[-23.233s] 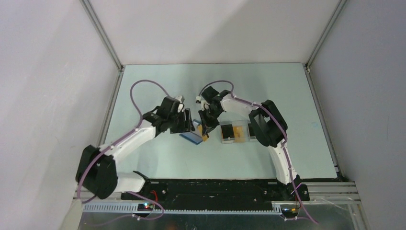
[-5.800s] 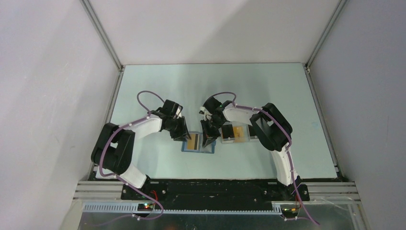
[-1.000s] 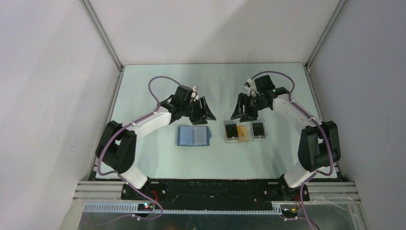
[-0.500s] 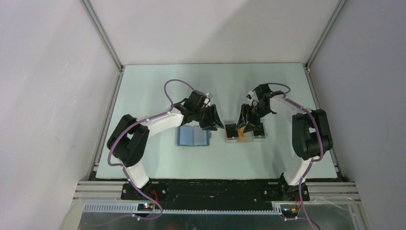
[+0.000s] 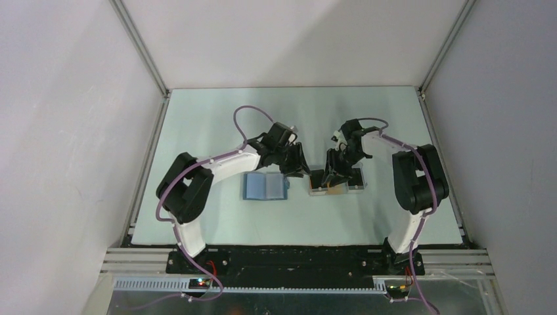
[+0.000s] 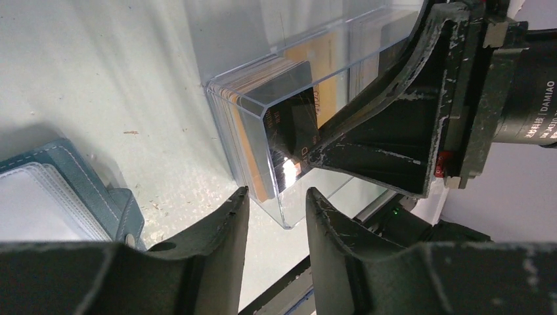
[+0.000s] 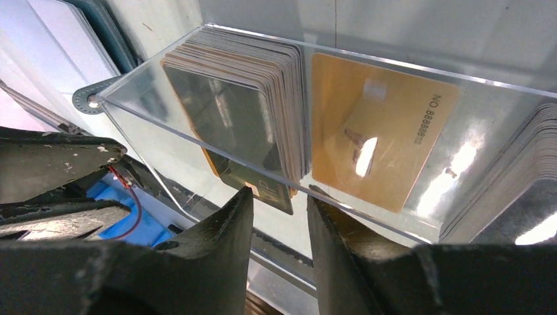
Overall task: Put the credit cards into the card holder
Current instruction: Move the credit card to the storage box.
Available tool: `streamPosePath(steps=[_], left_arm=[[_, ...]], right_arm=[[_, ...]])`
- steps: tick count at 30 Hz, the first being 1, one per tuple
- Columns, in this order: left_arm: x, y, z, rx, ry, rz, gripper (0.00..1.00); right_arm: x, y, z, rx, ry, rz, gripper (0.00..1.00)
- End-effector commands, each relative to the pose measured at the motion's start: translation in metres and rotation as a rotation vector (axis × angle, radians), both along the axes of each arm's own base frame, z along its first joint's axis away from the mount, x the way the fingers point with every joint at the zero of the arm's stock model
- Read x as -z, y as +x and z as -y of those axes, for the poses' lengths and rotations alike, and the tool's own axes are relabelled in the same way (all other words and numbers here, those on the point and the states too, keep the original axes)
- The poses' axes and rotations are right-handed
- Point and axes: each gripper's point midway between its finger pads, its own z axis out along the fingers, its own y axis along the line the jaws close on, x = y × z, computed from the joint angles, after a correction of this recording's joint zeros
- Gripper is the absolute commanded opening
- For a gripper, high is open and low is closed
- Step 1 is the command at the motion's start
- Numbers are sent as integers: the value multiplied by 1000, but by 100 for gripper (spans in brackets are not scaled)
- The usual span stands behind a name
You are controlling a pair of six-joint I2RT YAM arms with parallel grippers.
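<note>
The blue card holder point(image 5: 265, 186) lies open and flat on the table; its edge shows in the left wrist view point(image 6: 62, 187). The credit cards stand in stacks in a clear tray point(image 5: 355, 183). A black-topped stack point(image 7: 240, 111) fills the left compartment, with one black card point(image 7: 259, 180) slid out at its bottom. A single yellow-orange card point(image 7: 374, 141) lies in the middle compartment. My left gripper point(image 6: 276, 203) is open and empty at the tray's left corner point(image 6: 279, 141). My right gripper point(image 7: 279, 197) is open and empty at the tray's near wall, just below the slid-out black card.
Both grippers point(image 5: 299, 168) point(image 5: 330, 176) stand close together over the tray's left end, with the right gripper's body point(image 6: 420, 111) filling the right of the left wrist view. A third card stack point(image 7: 525, 177) sits in the tray's right compartment. White walls enclose the table.
Both arms have moved to the right. The left gripper moved right from above the card holder to the tray's left corner. The right gripper moved to the tray's left compartment.
</note>
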Motion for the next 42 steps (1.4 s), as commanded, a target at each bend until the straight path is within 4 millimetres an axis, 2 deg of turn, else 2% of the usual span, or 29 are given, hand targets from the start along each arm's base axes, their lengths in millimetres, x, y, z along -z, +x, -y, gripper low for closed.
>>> streamPosePath(steps=[1, 23, 35, 42], left_arm=[[-2, 5, 0, 10, 39, 41, 41], [-2, 3, -11, 34, 131, 66, 39], [-3, 3, -17, 41, 173, 80, 39], [-2, 1, -16, 52, 182, 79, 39]], right_arm=[[9, -2, 2, -4, -48, -9, 38], [14, 0, 8, -34, -140, -5, 23], [6, 5, 19, -11, -150, 18, 3], [3, 8, 28, -1, -159, 25, 2]])
